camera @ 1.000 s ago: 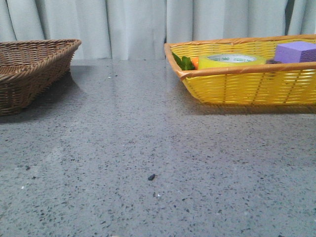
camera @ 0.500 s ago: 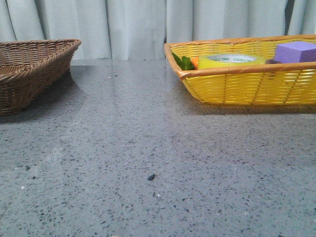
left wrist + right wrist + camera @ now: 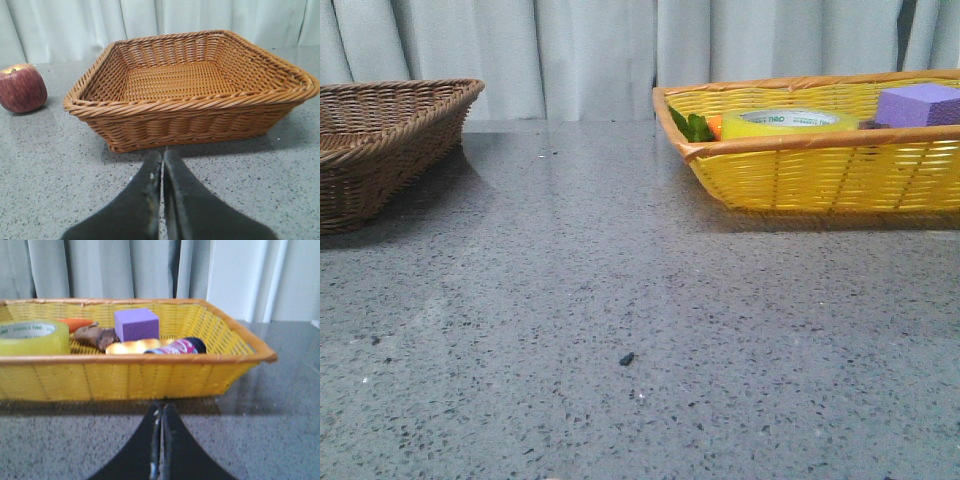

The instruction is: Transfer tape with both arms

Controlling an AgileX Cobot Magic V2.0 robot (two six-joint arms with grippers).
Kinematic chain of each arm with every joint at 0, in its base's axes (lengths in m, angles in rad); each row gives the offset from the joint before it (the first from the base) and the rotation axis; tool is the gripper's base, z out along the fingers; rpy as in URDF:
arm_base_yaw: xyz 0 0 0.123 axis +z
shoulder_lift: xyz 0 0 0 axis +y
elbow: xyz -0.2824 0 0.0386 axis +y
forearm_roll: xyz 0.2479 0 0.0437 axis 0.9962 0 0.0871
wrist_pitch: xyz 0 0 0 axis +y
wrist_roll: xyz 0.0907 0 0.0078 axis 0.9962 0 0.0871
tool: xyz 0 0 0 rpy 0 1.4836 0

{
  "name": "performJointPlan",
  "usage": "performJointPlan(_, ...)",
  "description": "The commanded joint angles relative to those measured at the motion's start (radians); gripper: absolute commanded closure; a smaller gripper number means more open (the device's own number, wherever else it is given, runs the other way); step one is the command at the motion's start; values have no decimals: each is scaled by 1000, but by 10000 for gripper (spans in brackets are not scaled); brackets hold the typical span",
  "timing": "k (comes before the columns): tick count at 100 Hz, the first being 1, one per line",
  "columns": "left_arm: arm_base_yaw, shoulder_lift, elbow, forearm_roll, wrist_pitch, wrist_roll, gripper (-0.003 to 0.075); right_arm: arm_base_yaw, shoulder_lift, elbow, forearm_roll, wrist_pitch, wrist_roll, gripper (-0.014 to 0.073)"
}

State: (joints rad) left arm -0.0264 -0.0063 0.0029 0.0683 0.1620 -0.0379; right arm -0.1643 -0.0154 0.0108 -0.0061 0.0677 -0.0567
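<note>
The yellow tape roll (image 3: 788, 124) lies flat in the yellow basket (image 3: 820, 180) at the back right. It also shows in the right wrist view (image 3: 33, 337), at the basket's end away from the purple block. My right gripper (image 3: 161, 408) is shut and empty, low over the table just outside the yellow basket's (image 3: 125, 380) near wall. My left gripper (image 3: 162, 152) is shut and empty, just in front of the brown wicker basket (image 3: 190, 115). Neither gripper shows in the front view.
The brown basket (image 3: 380, 140) stands at the back left, with nothing in it in the left wrist view. A red apple (image 3: 21, 88) sits beside it. The yellow basket also holds a purple block (image 3: 136, 324), a carrot (image 3: 75, 323), bread (image 3: 132, 346), a small tube (image 3: 182, 346) and greens (image 3: 695, 127).
</note>
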Motion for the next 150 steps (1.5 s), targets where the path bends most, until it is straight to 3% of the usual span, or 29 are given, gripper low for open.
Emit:
performJointPlan(1,1,-29,9,2,-92,-5,741,-4,-15,21,6,-140,1,662)
performJointPlan(25,1,-24,-37,-56,-118,-5,741,-4,-15,-5,52,-146,1,662)
performJointPlan(48,1,72,-192,-56,-113,-5,741,-4,57,-167,52,59,1,662)
performJointPlan(73,1,271,-357,-56,-93,-5,741,-4,284,-387,109,290,1,659)
performJointPlan(111,1,426,-419,-54,-116,-3,740,-4,412,-443,156,259,1,660)
performJointPlan(130,1,426,-419,-54,-162,-3,739,30,439,-534,155,353,-22,656)
performJointPlan(140,1,426,-419,-54,-204,-3,739,72,509,-618,155,437,-22,587)
performJointPlan(150,1,426,-419,-75,-252,-3,740,117,600,-702,155,509,-22,406)
